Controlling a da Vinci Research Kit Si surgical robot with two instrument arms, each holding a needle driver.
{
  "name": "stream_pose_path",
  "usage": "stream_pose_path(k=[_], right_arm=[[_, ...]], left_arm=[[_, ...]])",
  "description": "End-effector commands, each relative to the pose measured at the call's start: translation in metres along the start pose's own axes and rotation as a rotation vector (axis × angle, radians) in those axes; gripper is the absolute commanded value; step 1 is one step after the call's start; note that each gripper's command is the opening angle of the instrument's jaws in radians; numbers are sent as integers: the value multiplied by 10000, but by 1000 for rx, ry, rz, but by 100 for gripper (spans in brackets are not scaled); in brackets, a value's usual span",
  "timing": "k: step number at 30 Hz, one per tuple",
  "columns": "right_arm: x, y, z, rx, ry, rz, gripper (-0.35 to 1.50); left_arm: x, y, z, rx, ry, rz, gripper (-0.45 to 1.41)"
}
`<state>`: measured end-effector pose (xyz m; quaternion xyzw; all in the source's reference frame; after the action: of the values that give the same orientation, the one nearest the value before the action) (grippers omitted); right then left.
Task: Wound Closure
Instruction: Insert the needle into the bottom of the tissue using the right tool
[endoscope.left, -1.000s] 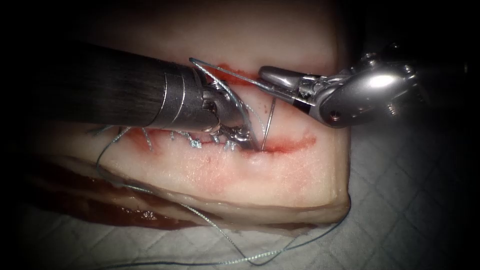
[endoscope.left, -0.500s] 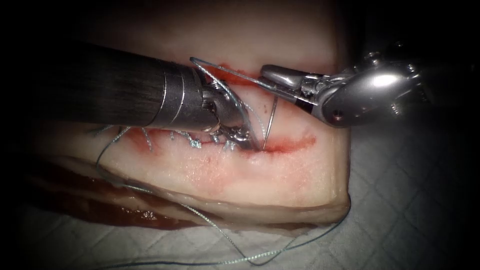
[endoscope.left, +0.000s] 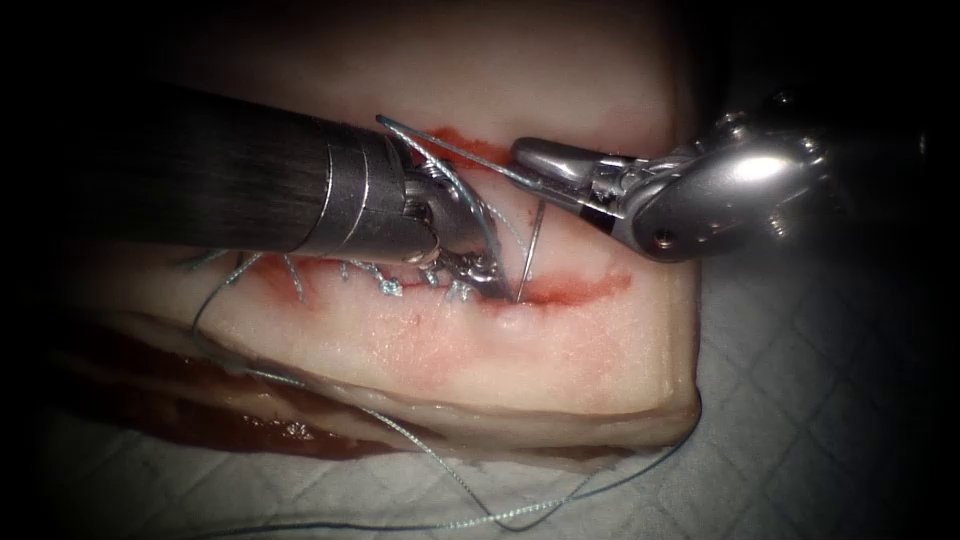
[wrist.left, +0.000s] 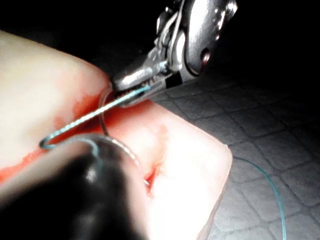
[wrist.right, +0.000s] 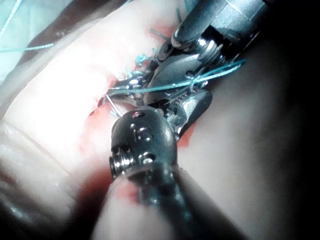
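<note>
While the right claw (endoscope.left: 530, 158) grips the needle (endoscope.left: 530, 250), the left claw (endoscope.left: 480, 270), state unclear, crowds the cut (endoscope.left: 570, 292).

Two tools, left tool (endoscope.left: 478, 268), right tool (endoscope.left: 535, 160), one needle (endoscope.left: 530, 250), one thread (endoscope.left: 440, 465), one tissue (endoscope.left: 560, 360), one cut (endoscope.left: 570, 292)

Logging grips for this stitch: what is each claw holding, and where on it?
Right claw: the needle, near its thread end; its other end goes down into the cut. Left claw, at the cut: cannot tell.
</note>
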<state>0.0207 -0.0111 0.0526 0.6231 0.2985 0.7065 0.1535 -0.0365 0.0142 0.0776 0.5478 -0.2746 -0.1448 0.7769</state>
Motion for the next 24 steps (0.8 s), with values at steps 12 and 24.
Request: stream_pose_path(k=[12,24], right_arm=[[5,4,10,6,-4,83,-35],[5,0,10,68,-28,132,-35]], left_arm=[[-4,5,2,2,1,3,-45],[-3,4,4,-3,-1,-1,-45]])
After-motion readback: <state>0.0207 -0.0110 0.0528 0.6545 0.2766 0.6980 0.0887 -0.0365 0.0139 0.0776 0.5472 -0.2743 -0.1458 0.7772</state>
